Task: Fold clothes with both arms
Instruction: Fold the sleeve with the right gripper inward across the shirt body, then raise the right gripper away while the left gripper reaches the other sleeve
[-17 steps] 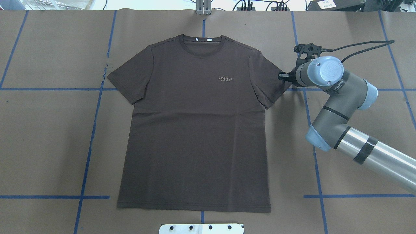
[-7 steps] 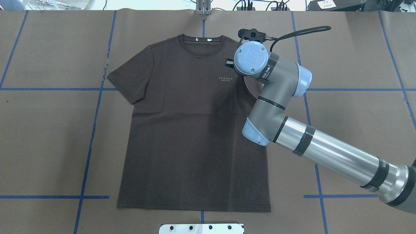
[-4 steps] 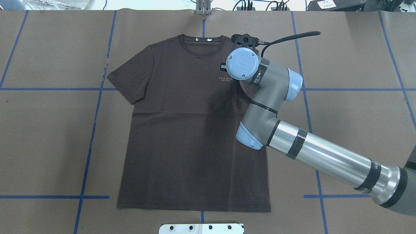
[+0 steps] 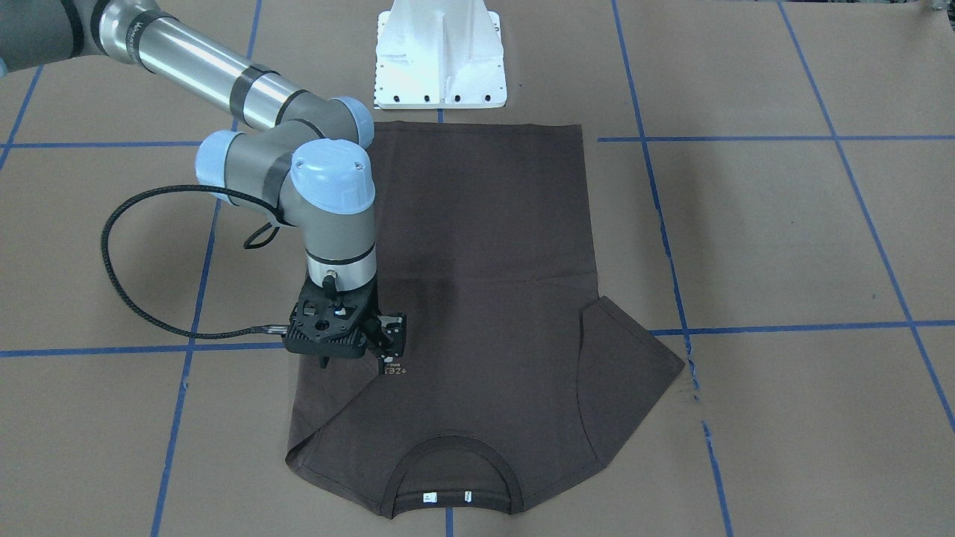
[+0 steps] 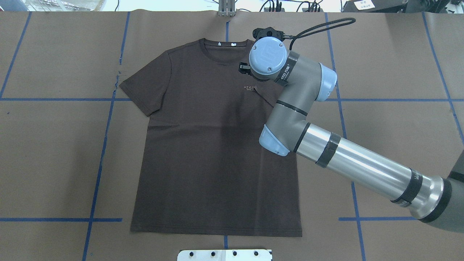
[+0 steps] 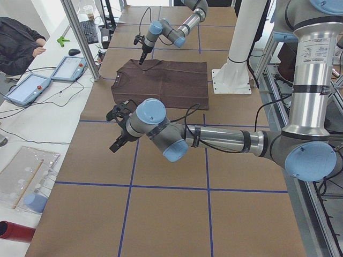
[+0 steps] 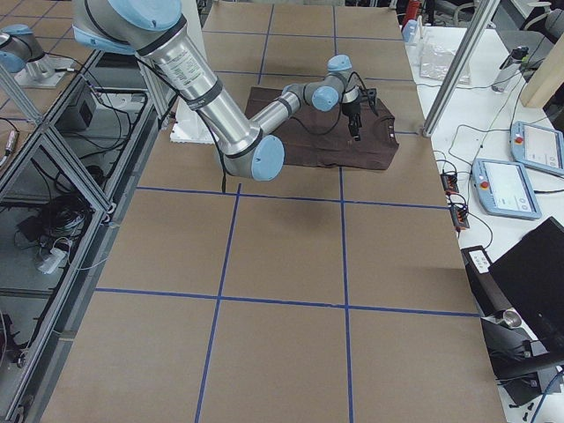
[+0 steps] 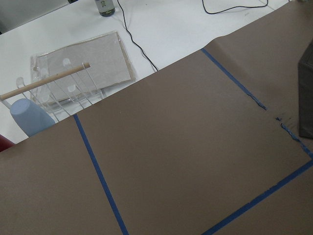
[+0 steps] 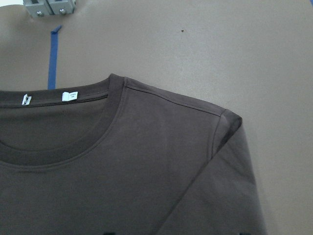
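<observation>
The dark brown T-shirt (image 5: 210, 152) lies flat, chest up, collar at the table's far side. Its right sleeve (image 4: 336, 418) is folded inward onto the chest and covers part of the pale logo (image 5: 250, 88). My right gripper (image 5: 243, 68) hovers just above that sleeve's tip (image 4: 392, 344). In the right wrist view the folded sleeve (image 9: 230, 186) lies flat, two dark fingertips sit apart at the bottom edge, and the gripper looks open. The other sleeve (image 5: 145, 90) is spread out. My left gripper (image 6: 117, 143) hangs over bare paper, far from the shirt; I cannot tell its state.
Brown paper with blue tape lines (image 5: 105, 145) covers the table. The white base pedestal (image 4: 440, 60) stands at the shirt's hem side. A person (image 6: 16, 43) sits by tablets (image 6: 69, 67) beyond the far edge. A clear rack (image 8: 73, 73) lies off the paper.
The right arm swept from the shirt's right edge in over the chest, carrying the sleeve, which now lies folded over part of the logo. The wrist has since shifted toward the collar.
</observation>
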